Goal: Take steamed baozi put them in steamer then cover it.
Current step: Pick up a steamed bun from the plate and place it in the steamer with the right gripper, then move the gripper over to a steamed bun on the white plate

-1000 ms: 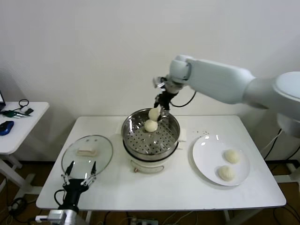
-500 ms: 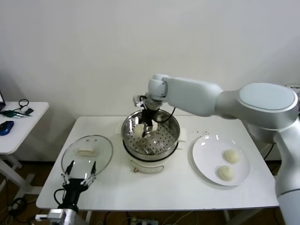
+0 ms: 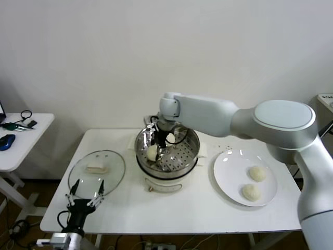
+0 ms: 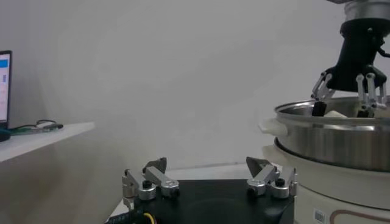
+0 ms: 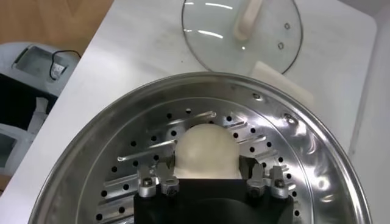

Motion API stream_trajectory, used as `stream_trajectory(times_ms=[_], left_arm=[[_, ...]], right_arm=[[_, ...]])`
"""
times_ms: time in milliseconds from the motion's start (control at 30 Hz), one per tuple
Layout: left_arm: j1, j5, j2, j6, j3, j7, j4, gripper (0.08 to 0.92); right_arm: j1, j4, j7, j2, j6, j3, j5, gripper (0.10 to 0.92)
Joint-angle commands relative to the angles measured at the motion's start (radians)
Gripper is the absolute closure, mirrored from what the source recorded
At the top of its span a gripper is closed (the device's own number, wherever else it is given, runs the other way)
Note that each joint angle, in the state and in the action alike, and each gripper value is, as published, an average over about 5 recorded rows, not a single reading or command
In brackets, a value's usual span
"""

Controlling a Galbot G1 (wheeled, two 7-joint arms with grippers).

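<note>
My right gripper (image 3: pixel 156 146) reaches down into the steamer (image 3: pixel 193 150), at its left side. It is opening around a baozi (image 3: pixel 152 153), low over the perforated floor. The right wrist view shows this baozi (image 5: pixel 204 149) between the fingers (image 5: pixel 166 178) of my right gripper (image 5: pixel 207 175). A second baozi (image 3: pixel 170 137) lies at the steamer's far side. Two more baozi (image 3: pixel 257 173) (image 3: pixel 251 192) sit on the white plate (image 3: pixel 228 165). The glass cover (image 3: pixel 97 171) lies flat on the table to the left. My left gripper (image 3: pixel 83 200) is open and empty near the table's front edge.
The steamer sits on a white pot base (image 3: pixel 165 185) at the table's middle. The cover (image 5: pixel 241 33) also shows beyond the steamer rim (image 5: pixel 91 140). In the left wrist view my left gripper (image 4: pixel 210 175) faces the room wall. A side table (image 3: pixel 21 136) with cables stands left.
My right gripper has carried the baozi from above the steamer's far rim down and to the left inside the basket. The left arm has stayed put.
</note>
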Motion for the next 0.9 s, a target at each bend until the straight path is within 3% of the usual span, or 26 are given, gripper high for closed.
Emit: stream_trajectory(times_ms=[33, 367, 633, 900], left_arm=[[0.001, -0.001, 0.0, 0.001, 0.0, 0.0, -0.002, 0.177], [0.004, -0.002, -0.003, 0.004, 0.0, -0.002, -0.007, 0.177], [0.004, -0.001, -0.003, 0.011, 0.002, -0.001, -0.011, 0.177], [0.002, 0.016, -0.014, 0.021, 0.009, 0.0, -0.017, 0.177]], right_arm=[[-0.002, 0.011, 0.007, -0.001, -0.002, 0.001, -0.011, 0.238], [0.134, 0.143, -0.009, -0.155, 0.006, 0.007, 0.012, 0.202], [0.272, 0.391, -0.027, -0.459, 0.022, -0.02, 0.002, 0.203], [0.214, 0.567, -0.031, -0.745, 0.022, 0.003, -0.116, 0.203]])
